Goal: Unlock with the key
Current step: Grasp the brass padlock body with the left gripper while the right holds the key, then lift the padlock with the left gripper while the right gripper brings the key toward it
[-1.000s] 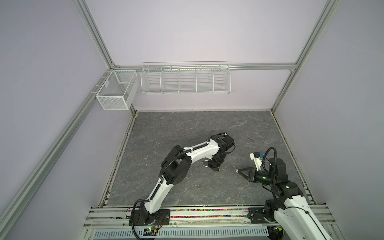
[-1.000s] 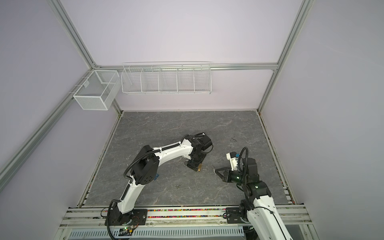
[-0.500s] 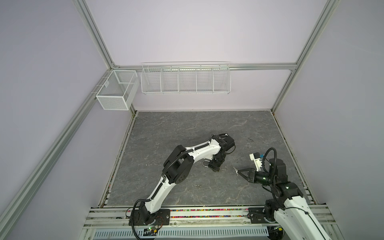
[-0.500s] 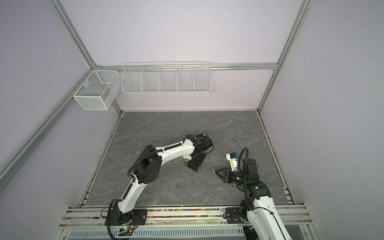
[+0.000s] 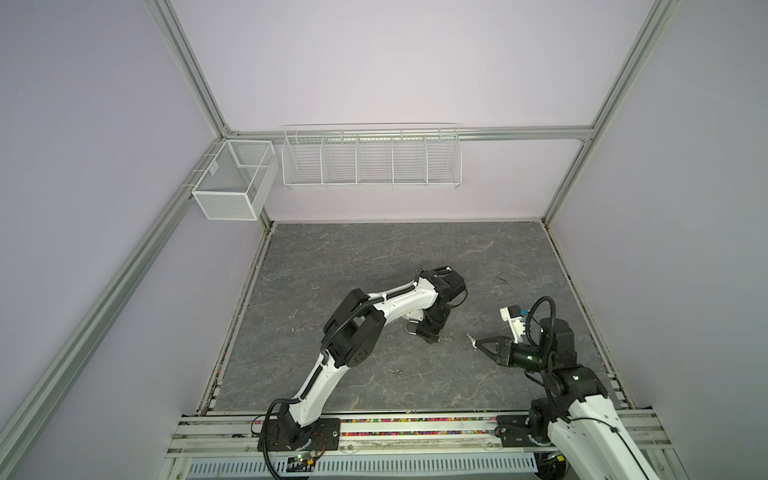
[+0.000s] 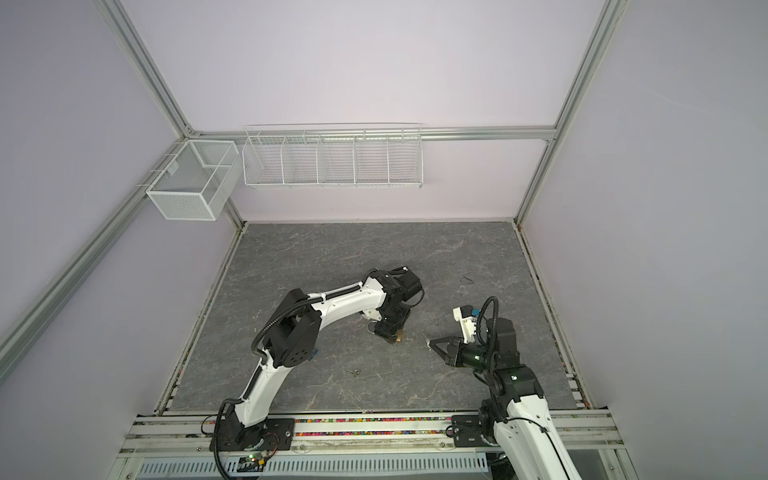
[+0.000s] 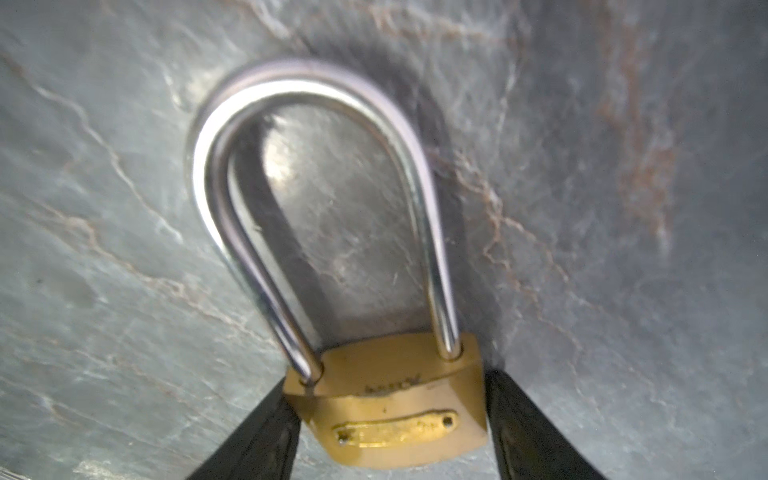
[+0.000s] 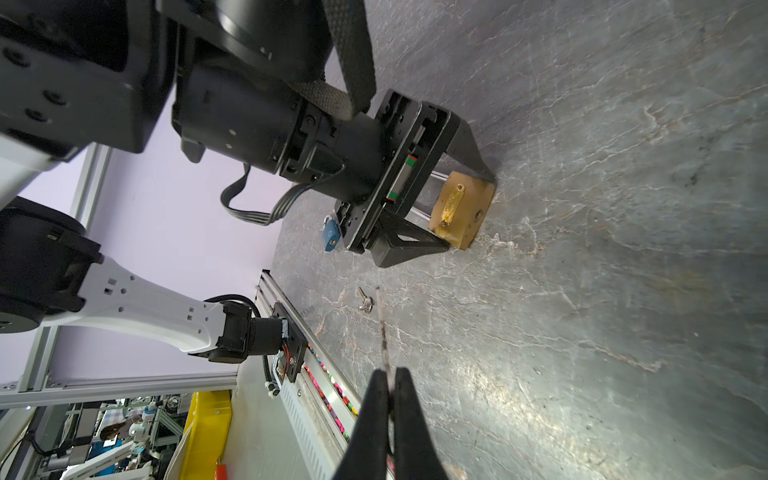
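A brass padlock point(image 7: 395, 407) with a long steel shackle point(image 7: 316, 104) lies on the grey floor. My left gripper point(image 7: 390, 382) is down on it, one black finger against each side of the brass body. In the right wrist view the padlock point(image 8: 453, 199) shows its keyhole end between those fingers. In both top views the left gripper point(image 5: 430, 334) point(image 6: 390, 334) covers most of the lock. My right gripper point(image 8: 388, 374) is shut on the key point(image 8: 382, 324), whose blade sticks out past the tips. It hovers to the right of the lock, the key point(image 5: 469, 338) pointing toward it.
A loose key point(image 5: 395, 371) point(image 8: 365, 301) lies on the floor nearer the front rail. A small blue object point(image 8: 331, 237) shows beyond the left gripper. White wire baskets point(image 5: 370, 158) point(image 5: 232, 183) hang on the back wall and left corner. The front rail point(image 5: 415, 432) edges the floor.
The left gripper's jaws have drawn in around the padlock body and that arm's elbow has shifted a little. The right arm with the key has stayed put.
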`<act>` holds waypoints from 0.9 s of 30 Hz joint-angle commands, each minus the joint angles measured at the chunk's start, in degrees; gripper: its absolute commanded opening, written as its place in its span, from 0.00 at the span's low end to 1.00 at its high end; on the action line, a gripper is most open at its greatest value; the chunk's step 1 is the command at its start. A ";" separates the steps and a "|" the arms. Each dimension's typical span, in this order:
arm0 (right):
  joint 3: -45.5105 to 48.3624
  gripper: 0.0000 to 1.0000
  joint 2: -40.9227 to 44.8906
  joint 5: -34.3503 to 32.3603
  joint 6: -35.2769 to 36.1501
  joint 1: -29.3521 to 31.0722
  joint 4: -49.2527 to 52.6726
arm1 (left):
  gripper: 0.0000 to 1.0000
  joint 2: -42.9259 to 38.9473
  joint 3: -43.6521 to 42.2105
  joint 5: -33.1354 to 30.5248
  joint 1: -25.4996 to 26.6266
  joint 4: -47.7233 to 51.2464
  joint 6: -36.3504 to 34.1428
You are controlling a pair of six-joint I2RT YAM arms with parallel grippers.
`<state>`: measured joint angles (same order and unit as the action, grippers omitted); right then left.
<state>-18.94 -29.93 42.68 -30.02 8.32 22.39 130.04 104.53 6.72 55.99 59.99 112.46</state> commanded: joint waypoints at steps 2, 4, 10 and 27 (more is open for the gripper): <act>1.10 0.06 0.71 0.30 -0.21 -0.32 -0.97 | 0.71 2.10 -3.53 1.13 -0.40 2.98 -0.22; 1.01 0.06 0.33 0.64 -0.06 -0.41 -1.07 | 0.71 2.54 -3.55 1.75 -0.61 2.93 -0.57; 1.01 0.06 -0.35 0.92 -0.04 -0.58 -1.49 | 0.67 3.46 -2.44 1.82 -1.21 5.05 -1.55; 6.20 0.06 -0.47 5.54 -6.61 -1.02 -10.22 | 0.21 -3.12 0.94 -11.78 -1.78 2.65 -21.89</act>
<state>-15.94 -30.87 44.91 -32.56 7.57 18.00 130.98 107.37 1.85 54.61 62.81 97.34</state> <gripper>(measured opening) 0.063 0.561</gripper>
